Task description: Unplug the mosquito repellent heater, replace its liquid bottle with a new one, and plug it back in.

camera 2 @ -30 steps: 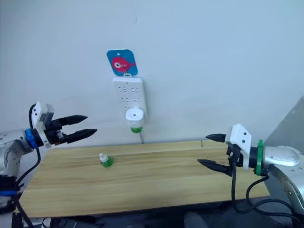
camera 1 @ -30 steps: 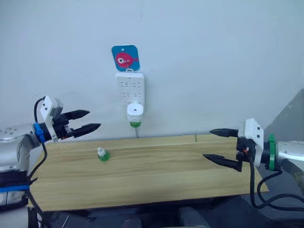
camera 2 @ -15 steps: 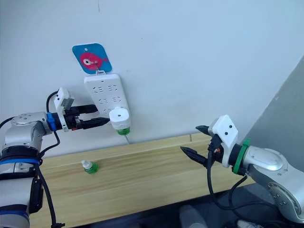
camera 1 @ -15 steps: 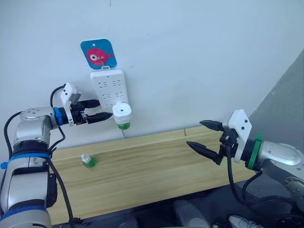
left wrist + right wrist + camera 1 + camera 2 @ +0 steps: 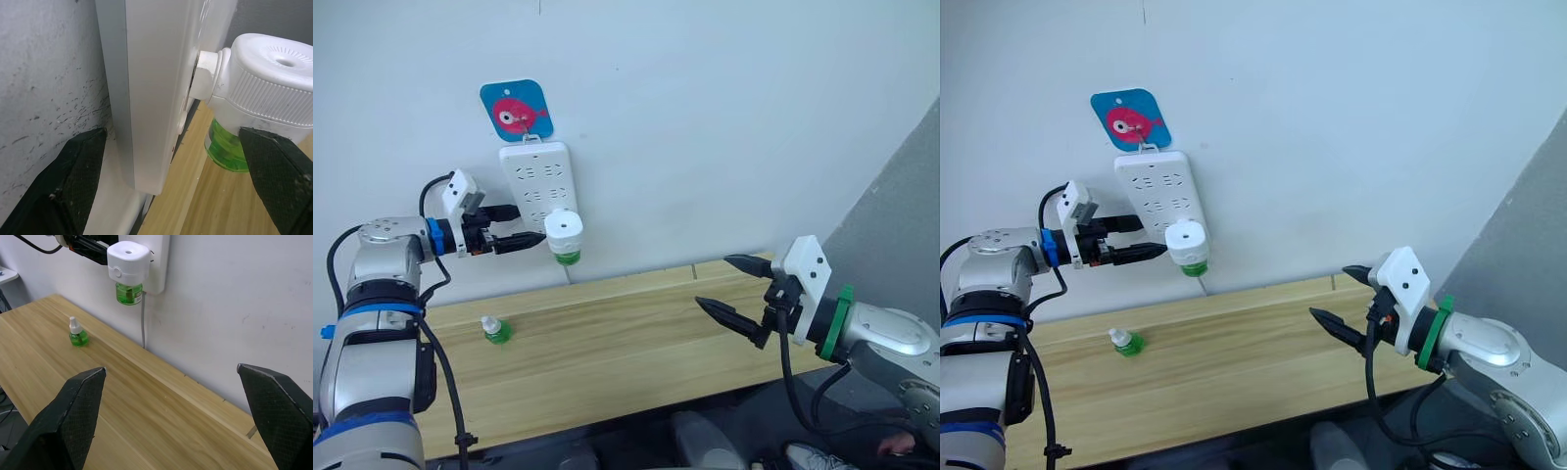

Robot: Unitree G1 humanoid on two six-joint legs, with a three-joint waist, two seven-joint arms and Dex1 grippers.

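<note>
The heater sits plugged into the power strip on the wall, a green bottle screwed in beneath it. The left pincer is open and empty, its tips just beside the heater. A spare bottle stands on the bench, below that pincer. The right pincer hangs wide open and empty, well apart from the heater.

Both arms raised, fingers spread.
The left gripper reaches level toward the wall; the right gripper hangs open, arm bent, pointing inward.
</note>
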